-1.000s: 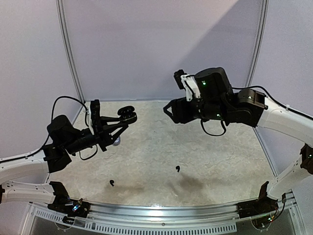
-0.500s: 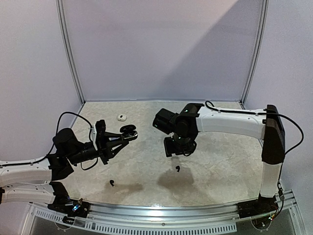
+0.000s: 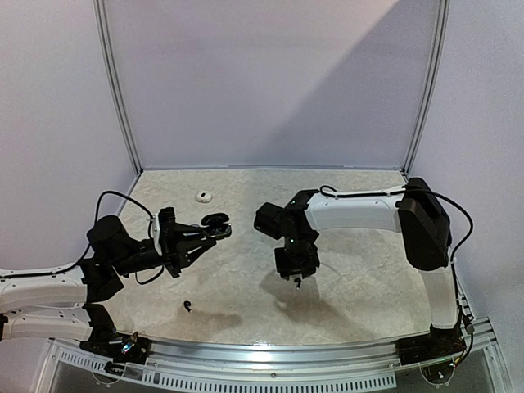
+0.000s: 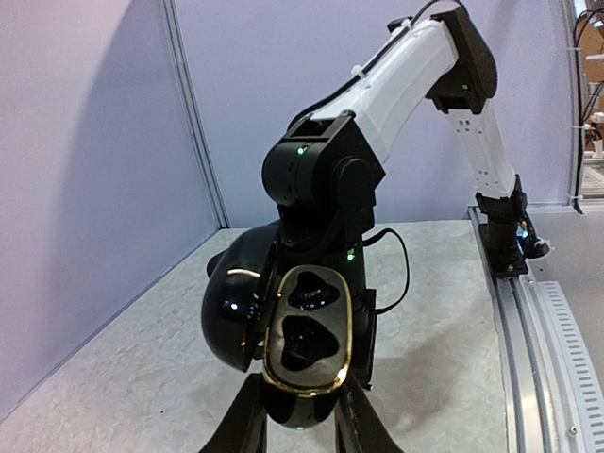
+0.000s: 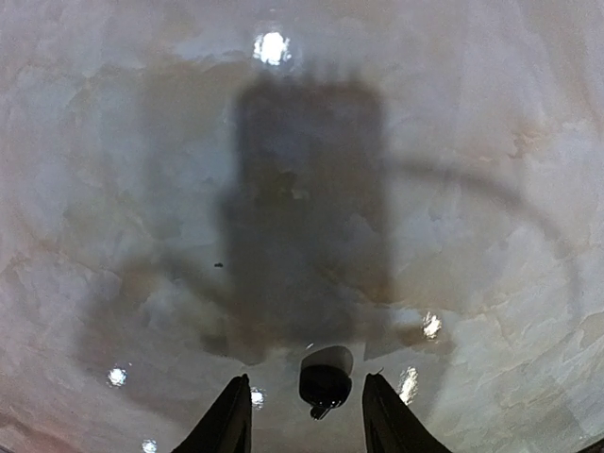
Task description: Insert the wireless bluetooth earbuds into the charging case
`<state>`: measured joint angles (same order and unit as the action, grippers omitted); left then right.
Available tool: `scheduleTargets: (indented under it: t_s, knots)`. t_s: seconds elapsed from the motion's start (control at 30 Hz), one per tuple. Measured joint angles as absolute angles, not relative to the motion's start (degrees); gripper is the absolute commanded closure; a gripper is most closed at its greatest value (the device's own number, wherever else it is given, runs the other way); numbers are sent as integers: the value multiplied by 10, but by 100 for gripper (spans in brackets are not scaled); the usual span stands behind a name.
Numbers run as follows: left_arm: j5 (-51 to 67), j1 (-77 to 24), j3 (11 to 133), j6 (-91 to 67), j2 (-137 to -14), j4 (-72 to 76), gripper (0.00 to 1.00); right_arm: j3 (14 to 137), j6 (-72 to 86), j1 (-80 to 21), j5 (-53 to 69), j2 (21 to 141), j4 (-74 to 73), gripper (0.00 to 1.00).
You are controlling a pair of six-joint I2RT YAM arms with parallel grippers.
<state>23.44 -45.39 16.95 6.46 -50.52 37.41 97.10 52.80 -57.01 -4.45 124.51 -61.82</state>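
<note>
My left gripper (image 3: 206, 233) is shut on the charging case (image 3: 215, 222), a glossy black shell held above the table. In the left wrist view the case (image 4: 307, 330) stands open between my fingers (image 4: 247, 423), its lid swung left and its gold-rimmed tray facing the camera. My right gripper (image 3: 295, 276) points straight down at the table, over a black earbud (image 3: 297, 284). In the right wrist view that earbud (image 5: 326, 380) lies between the open fingers (image 5: 231, 415), with a gap on each side. A second black earbud (image 3: 188, 307) lies front left. A white oval gadget lies far back.
Purple walls with metal posts (image 3: 115, 90) close in the back and sides of the pale mottled table (image 3: 360, 278). A metal rail (image 3: 270, 354) runs along the near edge. My right arm (image 4: 321, 179) rises just behind the case in the left wrist view.
My right arm has swung down from high at the back to the table over the black earbud, and its jaws have narrowed. The left arm has moved slightly lower with the case.
</note>
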Motion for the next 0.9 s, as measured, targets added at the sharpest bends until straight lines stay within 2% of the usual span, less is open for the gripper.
scheduleTargets:
  t_s: [0.47, 0.77, 0.9]
  knots:
    - [241, -454, 169, 71, -505, 374, 100, 957, 522, -566, -31, 1251, -614, 78]
    - [244, -454, 169, 71, -505, 374, 100, 952, 512, -565, -31, 1251, -615, 76]
    - [246, -454, 169, 71, -505, 374, 100, 952, 505, -564, -30, 1251, -613, 84]
